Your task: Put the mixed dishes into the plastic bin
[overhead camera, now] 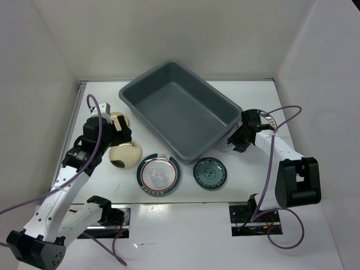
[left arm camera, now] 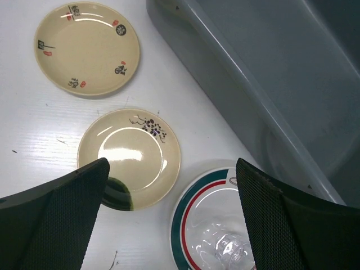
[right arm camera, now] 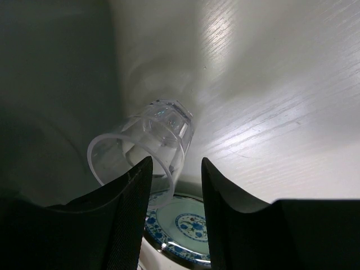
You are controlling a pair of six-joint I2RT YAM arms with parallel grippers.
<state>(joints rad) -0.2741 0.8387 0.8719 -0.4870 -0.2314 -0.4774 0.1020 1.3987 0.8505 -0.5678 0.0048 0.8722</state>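
Note:
The dark grey plastic bin (overhead camera: 180,112) stands mid-table and holds nothing. Two gold-cream plates (overhead camera: 119,121) (overhead camera: 124,154) lie to its left, also seen in the left wrist view (left arm camera: 87,48) (left arm camera: 132,154). The plate with the red-and-green rim (overhead camera: 159,175) (left arm camera: 194,225) carries a clear glass piece (left arm camera: 228,247). A dark teal plate (overhead camera: 209,172) lies beside it. My left gripper (overhead camera: 115,134) (left arm camera: 171,219) is wide open and empty above these plates. My right gripper (overhead camera: 239,138) (right arm camera: 174,208) is open by the bin's right corner. A tilted clear cup (right arm camera: 149,143) sits just past its fingertips, against the bin wall.
A plate with blue flowers and a dark rim (right arm camera: 185,230) lies under my right fingers. White enclosure walls stand on three sides. The bin's outer wall (right arm camera: 50,84) is close on the left of my right gripper. The bin's rim (left arm camera: 253,101) runs beside my left gripper.

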